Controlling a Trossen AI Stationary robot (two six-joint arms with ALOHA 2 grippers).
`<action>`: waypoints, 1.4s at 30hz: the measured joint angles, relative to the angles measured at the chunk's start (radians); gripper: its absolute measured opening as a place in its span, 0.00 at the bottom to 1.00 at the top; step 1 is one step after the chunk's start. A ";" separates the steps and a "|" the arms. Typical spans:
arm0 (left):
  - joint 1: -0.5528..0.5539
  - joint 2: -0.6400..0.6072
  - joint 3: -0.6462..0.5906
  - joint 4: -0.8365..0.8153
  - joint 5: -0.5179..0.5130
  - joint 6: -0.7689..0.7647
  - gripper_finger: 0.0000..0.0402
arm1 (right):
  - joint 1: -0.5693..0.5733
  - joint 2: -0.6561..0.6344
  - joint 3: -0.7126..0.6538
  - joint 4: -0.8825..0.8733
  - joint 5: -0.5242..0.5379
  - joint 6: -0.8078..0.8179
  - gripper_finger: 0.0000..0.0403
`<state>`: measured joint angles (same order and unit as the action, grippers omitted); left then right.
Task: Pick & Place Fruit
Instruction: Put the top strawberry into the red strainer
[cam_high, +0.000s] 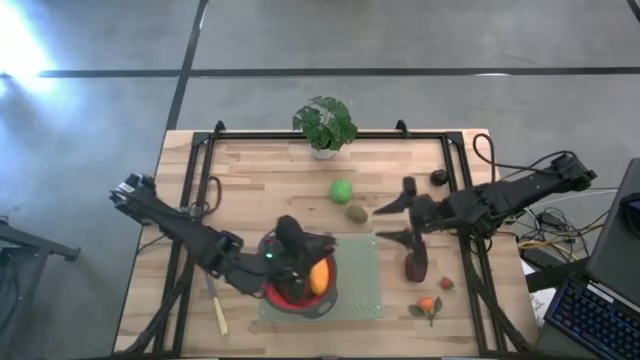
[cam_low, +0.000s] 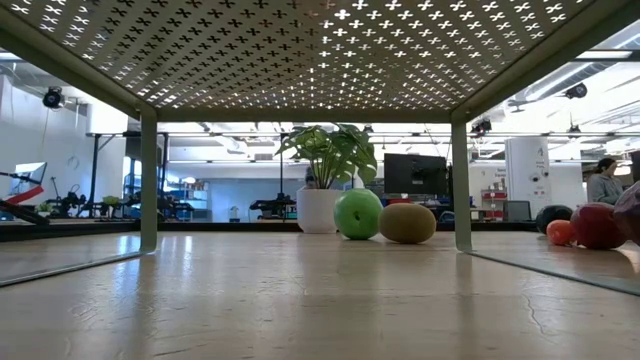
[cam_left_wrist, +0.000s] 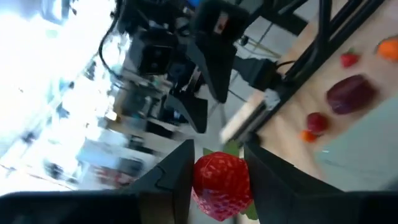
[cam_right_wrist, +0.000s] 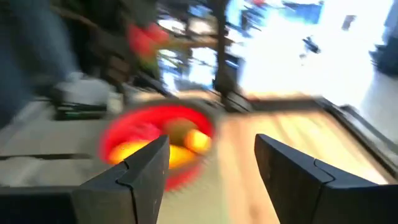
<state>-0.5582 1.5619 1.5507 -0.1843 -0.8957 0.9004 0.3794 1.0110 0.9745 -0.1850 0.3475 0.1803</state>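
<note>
While no writing reads anywhere, left gripper (cam_left_wrist: 216, 180) clamped on strawberry (cam_left_wrist: 222, 185), right gripper (cam_right_wrist: 211, 165) apart.

Red bowl (cam_high: 300, 296), orange piece (cam_high: 320, 277) inside. Green ball (cam_high: 341, 190), brown kiwi (cam_high: 357, 213), dark-red lump (cam_high: 416, 265). Red strawberry (cam_left_wrist: 222, 184). Pale green mat (cam_high: 362, 290), light wood desk (cam_high: 260, 190), dark arms.

Bright overall; window glare blows out wrist views, both heavily motion-blurred.
</note>
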 joint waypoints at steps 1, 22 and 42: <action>-0.006 -0.019 0.000 -0.047 0.000 -0.067 0.33 | 0.000 -0.012 0.000 -0.052 0.055 0.024 0.58; 0.067 -0.153 0.000 -0.800 0.502 -1.139 0.33 | -0.001 -0.047 -0.008 -0.395 0.460 0.281 0.51; 0.067 -0.059 -0.001 -0.869 0.655 -1.160 0.33 | -0.001 -0.047 -0.022 -0.395 0.460 0.273 0.42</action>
<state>-0.4915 1.5027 1.5497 -1.0530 -0.2410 -0.2598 0.3786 0.9642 0.9520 -0.5797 0.8074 0.4528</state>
